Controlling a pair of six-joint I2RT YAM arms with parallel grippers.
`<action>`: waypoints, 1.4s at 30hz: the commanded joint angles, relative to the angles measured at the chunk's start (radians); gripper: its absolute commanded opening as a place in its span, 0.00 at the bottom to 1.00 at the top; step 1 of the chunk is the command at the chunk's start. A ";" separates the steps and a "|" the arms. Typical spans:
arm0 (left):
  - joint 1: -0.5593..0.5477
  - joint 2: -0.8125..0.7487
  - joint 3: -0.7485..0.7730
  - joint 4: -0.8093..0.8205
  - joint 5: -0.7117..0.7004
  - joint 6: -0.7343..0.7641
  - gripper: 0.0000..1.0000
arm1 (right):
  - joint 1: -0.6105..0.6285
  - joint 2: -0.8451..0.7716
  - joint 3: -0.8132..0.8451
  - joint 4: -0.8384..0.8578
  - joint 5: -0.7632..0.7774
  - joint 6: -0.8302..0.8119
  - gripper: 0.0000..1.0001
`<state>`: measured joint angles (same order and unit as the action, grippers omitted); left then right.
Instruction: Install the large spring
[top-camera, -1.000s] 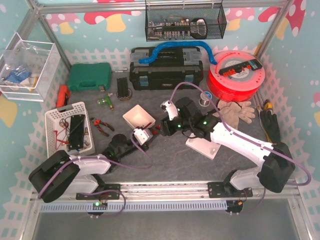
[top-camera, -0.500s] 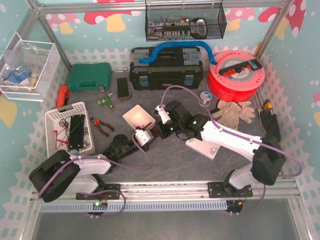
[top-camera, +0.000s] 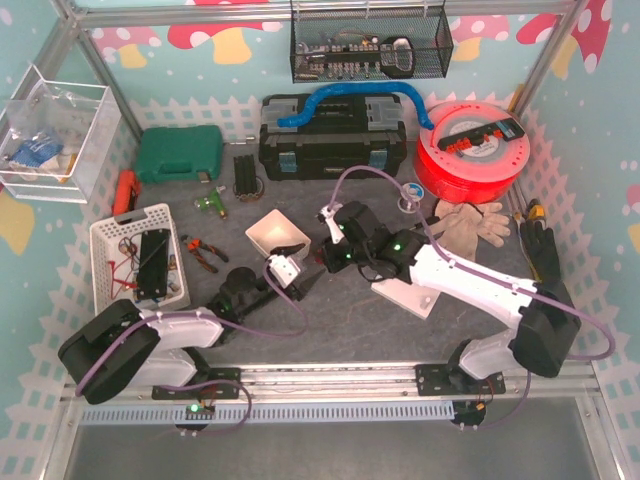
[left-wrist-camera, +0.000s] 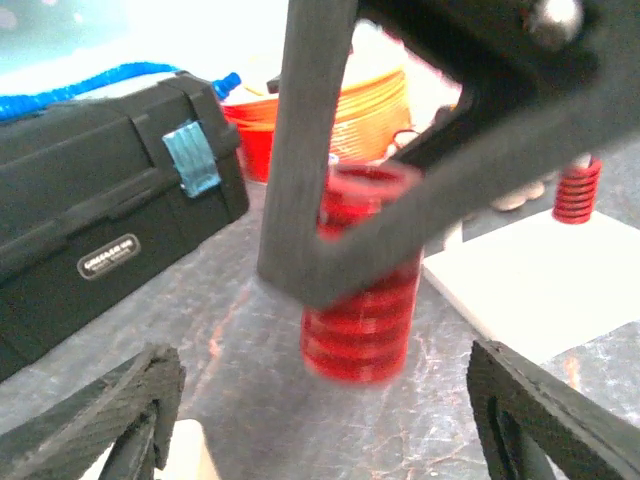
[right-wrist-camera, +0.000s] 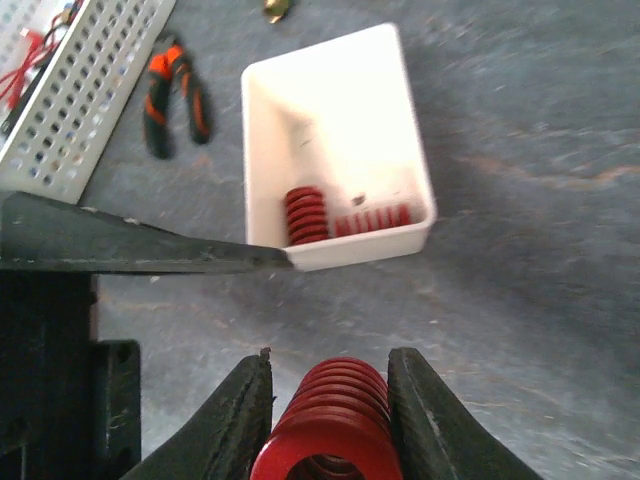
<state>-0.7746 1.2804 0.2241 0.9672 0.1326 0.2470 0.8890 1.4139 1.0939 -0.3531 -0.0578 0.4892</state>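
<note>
— What does the right claw (right-wrist-camera: 330, 365) have?
— It pinches the large spring (right-wrist-camera: 335, 425), a red coil, with 1 finger on each side, near the middle of the table (top-camera: 340, 330).
— Is the coil on the mat?
— It is upright and well above it.
— And the left claw (left-wrist-camera: 322, 360)?
— Spread wide, with nothing in it. Its 2 fingers (left-wrist-camera: 110, 420) flank that view. The spring stands just ahead of them, the right claw's dark fingers over its upper coils.
— What crowds it?
— Just beyond, toward the far edge, lies the white tray (right-wrist-camera: 265, 150) holding 2 small springs (right-wrist-camera: 305, 215). In the right wrist view, 1 left-claw finger crosses in front of the tray's near corner.
— Further out?
— Toward the right edge a white plate (left-wrist-camera: 540, 290) lies near the coil, with a lone red spring (left-wrist-camera: 575, 190) standing at its back. Orange-handled pliers (right-wrist-camera: 175, 95) and a perforated basket (right-wrist-camera: 70, 90) lie toward the left edge. A black toolbox (left-wrist-camera: 100, 220) runs along the far edge, and a red spool (top-camera: 470, 150) sits at the far right corner.
</note>
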 joint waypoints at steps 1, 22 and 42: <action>-0.003 0.006 0.027 0.019 -0.045 -0.023 0.96 | -0.022 -0.104 -0.023 -0.010 0.182 0.036 0.00; -0.003 -0.020 0.027 -0.008 -0.093 -0.033 0.99 | -0.463 -0.267 -0.243 -0.084 0.193 0.047 0.00; -0.003 -0.055 0.020 -0.020 -0.103 -0.024 0.99 | -0.496 -0.146 -0.256 -0.047 0.124 0.036 0.00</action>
<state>-0.7750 1.2442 0.2310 0.9573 0.0372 0.2161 0.3988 1.2556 0.8501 -0.4213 0.0711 0.5285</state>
